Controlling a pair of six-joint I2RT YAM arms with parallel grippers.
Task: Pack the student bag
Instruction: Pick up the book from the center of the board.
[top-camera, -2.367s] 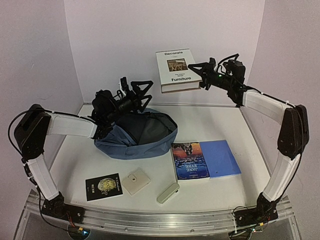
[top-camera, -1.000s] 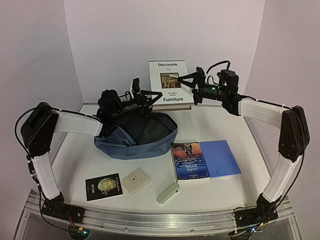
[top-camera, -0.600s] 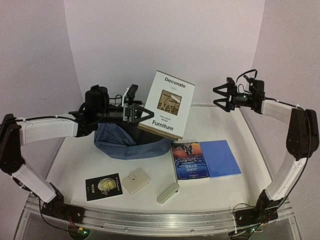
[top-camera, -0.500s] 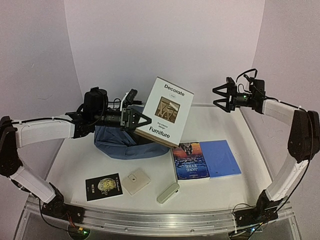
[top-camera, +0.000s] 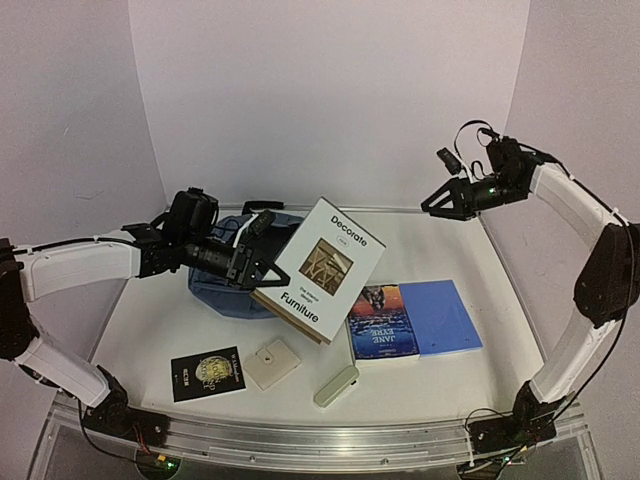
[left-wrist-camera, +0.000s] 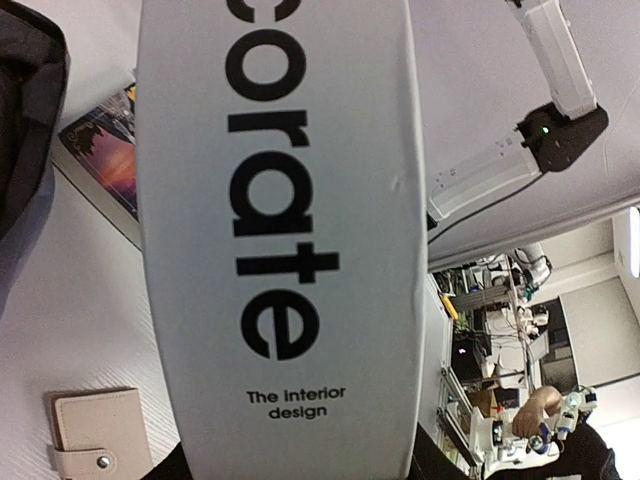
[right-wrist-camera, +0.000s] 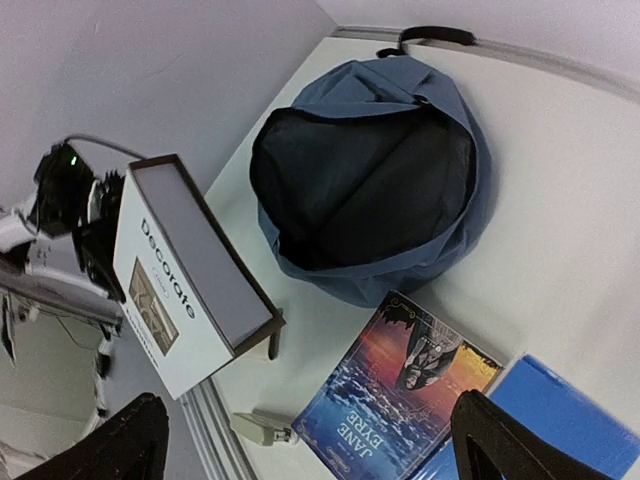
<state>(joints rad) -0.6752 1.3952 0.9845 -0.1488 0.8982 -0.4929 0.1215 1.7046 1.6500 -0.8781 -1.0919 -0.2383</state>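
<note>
Top external hides most of the student bag (top-camera: 213, 293) behind my left arm and the Decorate book (top-camera: 320, 268); right wrist shows the bag lying open-mouthed on the table (top-camera: 450, 260). Left wrist sees the cover up close. My left gripper (top-camera: 256, 280) clamps the book's edge, while the right gripper (top-camera: 432, 203) hangs spread and empty.

Top external: high behind near edge of table (top-camera: 450, 250), faces back wall (top-camera: 320, 90), whole scene in frame
Left wrist: very close on Decorate book (left-wrist-camera: 280, 230), cover fills middle of frame
Right wrist: high, looks down on student bag (right-wrist-camera: 370, 180)
All three share Decorate book, Jane Eyre book (top-camera: 378, 322)
</note>
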